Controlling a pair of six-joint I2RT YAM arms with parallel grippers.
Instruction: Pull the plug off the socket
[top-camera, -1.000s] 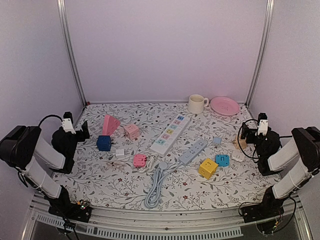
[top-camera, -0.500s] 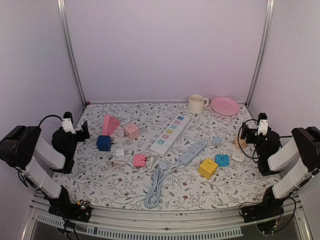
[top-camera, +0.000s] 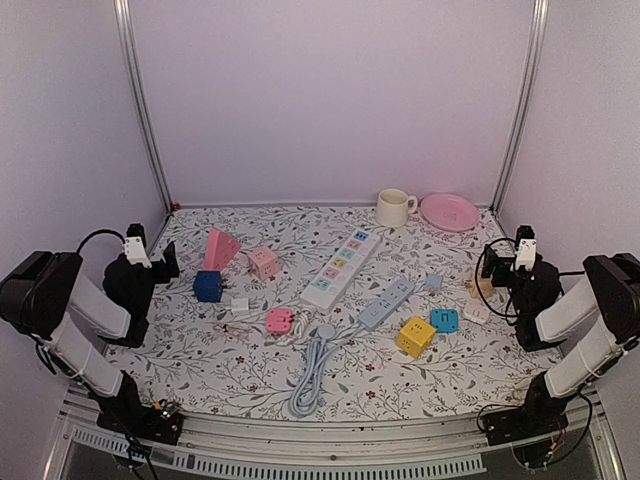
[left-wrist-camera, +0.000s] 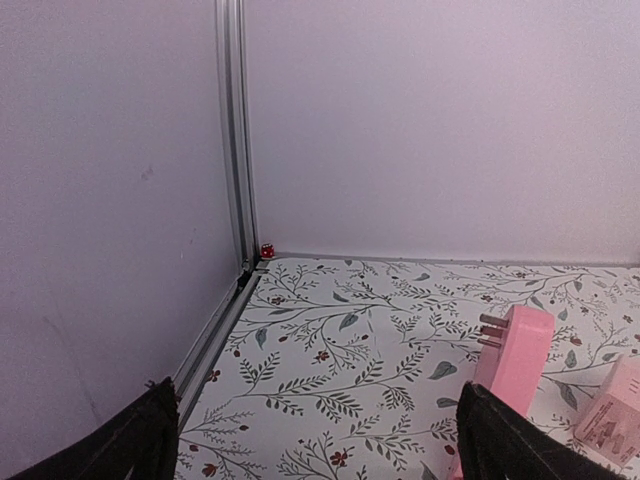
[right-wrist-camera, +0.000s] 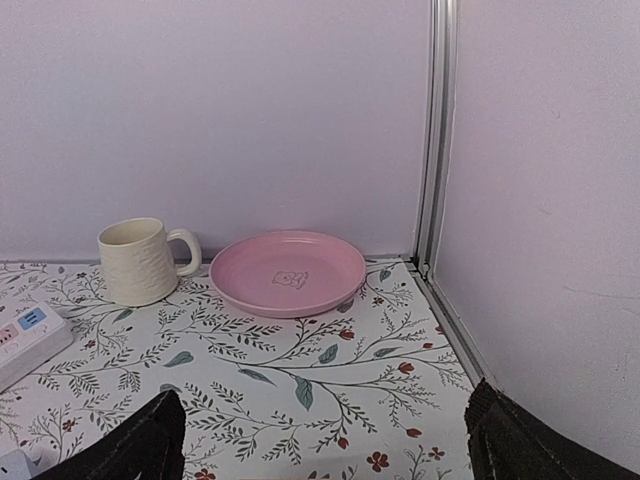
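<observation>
Gaping wide and holding nothing, the left pincer (left-wrist-camera: 315, 398) sits at the left edge of the floral-patterned worktop (left-wrist-camera: 330, 350), facing a pink wedge-shaped plug (left-wrist-camera: 512, 355) whose metal prongs are bare. Farther in lie a dark blue cube socket (top-camera: 208, 286), a small white plug (top-camera: 239, 306) just beside it, and a pink cube socket (top-camera: 279, 321); whether the white plug is seated in either cannot be told. A long white power strip with coloured outlets (top-camera: 342, 268) and a grey power strip with a coiled cable (top-camera: 386, 302) lie mid-worktop. At the right edge, the right pincer (right-wrist-camera: 327, 392), equally spread and empty, faces a cream ribbed mug (right-wrist-camera: 140, 262) and a round pink plate (right-wrist-camera: 287, 272) by the back wall.
</observation>
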